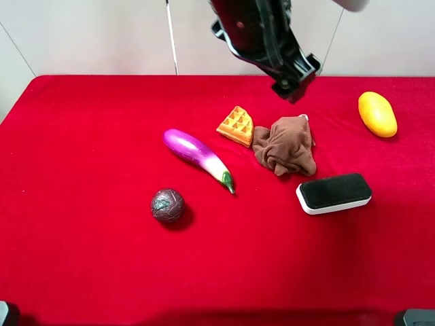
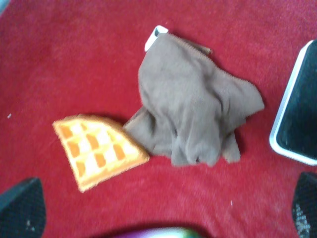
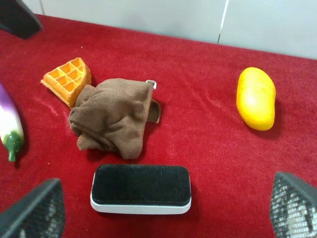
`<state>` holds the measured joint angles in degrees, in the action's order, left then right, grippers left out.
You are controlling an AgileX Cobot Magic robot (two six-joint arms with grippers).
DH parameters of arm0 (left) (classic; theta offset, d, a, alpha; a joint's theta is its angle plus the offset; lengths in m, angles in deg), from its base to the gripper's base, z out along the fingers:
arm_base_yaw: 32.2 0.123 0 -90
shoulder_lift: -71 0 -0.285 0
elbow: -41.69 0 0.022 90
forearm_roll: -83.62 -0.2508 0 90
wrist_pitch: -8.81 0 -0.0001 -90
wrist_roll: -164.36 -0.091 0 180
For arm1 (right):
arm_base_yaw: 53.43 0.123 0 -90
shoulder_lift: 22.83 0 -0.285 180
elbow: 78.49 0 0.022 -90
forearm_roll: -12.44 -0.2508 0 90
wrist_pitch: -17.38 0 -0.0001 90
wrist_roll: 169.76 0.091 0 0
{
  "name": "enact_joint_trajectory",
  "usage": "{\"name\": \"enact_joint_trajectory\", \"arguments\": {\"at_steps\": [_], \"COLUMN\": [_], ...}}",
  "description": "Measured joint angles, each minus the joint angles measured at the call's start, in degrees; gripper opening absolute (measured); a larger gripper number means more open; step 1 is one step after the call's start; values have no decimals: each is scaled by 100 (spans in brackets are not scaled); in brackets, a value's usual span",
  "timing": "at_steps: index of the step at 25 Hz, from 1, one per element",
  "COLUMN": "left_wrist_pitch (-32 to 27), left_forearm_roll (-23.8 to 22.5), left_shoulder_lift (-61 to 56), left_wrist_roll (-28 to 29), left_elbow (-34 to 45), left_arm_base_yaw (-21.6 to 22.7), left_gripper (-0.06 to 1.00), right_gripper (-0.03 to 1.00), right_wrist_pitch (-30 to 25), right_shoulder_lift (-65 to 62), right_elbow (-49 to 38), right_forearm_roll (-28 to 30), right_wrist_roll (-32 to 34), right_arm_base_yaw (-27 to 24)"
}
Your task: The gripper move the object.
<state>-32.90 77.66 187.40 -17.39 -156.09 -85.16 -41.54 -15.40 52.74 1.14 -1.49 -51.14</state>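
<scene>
A crumpled brown cloth lies on the red table, touching an orange waffle piece at its left. Both show in the left wrist view, cloth and waffle, and in the right wrist view, cloth and waffle. My left gripper hangs high above them, open and empty, its fingers wide apart. My right gripper is open and empty, high above the table, well away from a black and white eraser. It is out of the exterior view.
A purple eggplant lies left of the waffle. A dark round ball sits in front of it. The eraser lies right of and in front of the cloth. A yellow mango lies far right. The table's back edge meets a white wall.
</scene>
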Motion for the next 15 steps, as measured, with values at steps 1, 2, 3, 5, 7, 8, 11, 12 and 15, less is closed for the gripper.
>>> {"name": "enact_joint_trajectory", "arguments": {"at_steps": [1, 2, 3, 5, 7, 8, 11, 12, 15], "left_wrist_pitch": [-10, -15, -22, -30, -30, -30, -30, -30, -30], "left_forearm_roll": [-7, -15, -19, -98, -249, -324, -404, -416, -527], "left_shoulder_lift": [-125, -254, -394, -662, -952, -1116, -1598, -1770, -2246], "left_wrist_roll": [32, 67, 86, 175, 242, 286, 457, 533, 788], "left_elbow": [100, 203, 296, 533, 761, 890, 1251, 1385, 1810], "left_arm_base_yaw": [0, 0, 0, 0, 0, 0, 60, 107, 266], "left_gripper": [99, 99, 99, 99, 99, 99, 99, 99, 99], "right_gripper": [63, 63, 63, 63, 63, 63, 63, 63, 63], "right_wrist_pitch": [0, 0, 0, 0, 0, 0, 0, 0, 0], "right_shoulder_lift": [0, 0, 0, 0, 0, 0, 0, 0, 0], "right_elbow": [0, 0, 0, 0, 0, 0, 0, 0, 0], "right_forearm_roll": [0, 0, 0, 0, 0, 0, 0, 0, 0], "right_wrist_roll": [0, 0, 0, 0, 0, 0, 0, 0, 0], "right_arm_base_yaw": [0, 0, 0, 0, 0, 0, 0, 0, 0]}}
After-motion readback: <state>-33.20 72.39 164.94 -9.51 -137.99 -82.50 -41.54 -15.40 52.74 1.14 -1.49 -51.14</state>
